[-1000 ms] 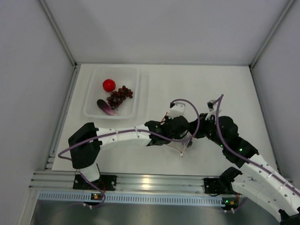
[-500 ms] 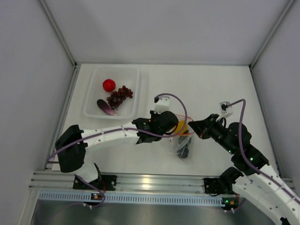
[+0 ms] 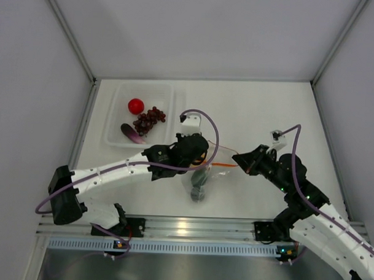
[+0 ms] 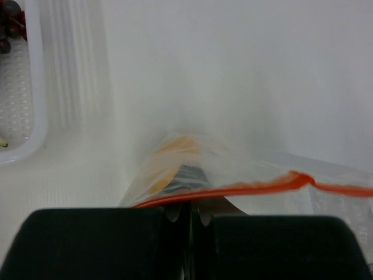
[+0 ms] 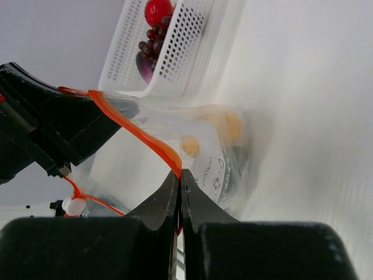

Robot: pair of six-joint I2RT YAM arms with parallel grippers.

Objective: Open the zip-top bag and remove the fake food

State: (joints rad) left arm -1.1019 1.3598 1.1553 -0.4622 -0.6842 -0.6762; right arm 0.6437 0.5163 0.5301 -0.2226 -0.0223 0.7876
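The zip-top bag (image 3: 201,182) hangs between my two grippers, its red-orange zipper strip (image 3: 223,164) stretched across the gap. My left gripper (image 3: 203,160) is shut on one edge of the bag mouth, as the left wrist view (image 4: 189,213) shows. My right gripper (image 3: 237,159) is shut on the other zipper edge (image 5: 180,174). Inside the bag are a yellow lemon (image 5: 230,125) and a dark piece (image 3: 197,192). The red tomato (image 3: 136,105), grape bunch (image 3: 149,119) and eggplant (image 3: 132,133) lie in the tray.
The clear perforated tray (image 3: 167,93) stands at the back left, also in the right wrist view (image 5: 192,41) and at the left edge of the left wrist view (image 4: 35,125). Grey walls enclose the table on three sides.
My left gripper has moved left with its edge of the bag, and the right gripper has stayed about where it was. The bag has shifted left and its zipper strip is now stretched between them.
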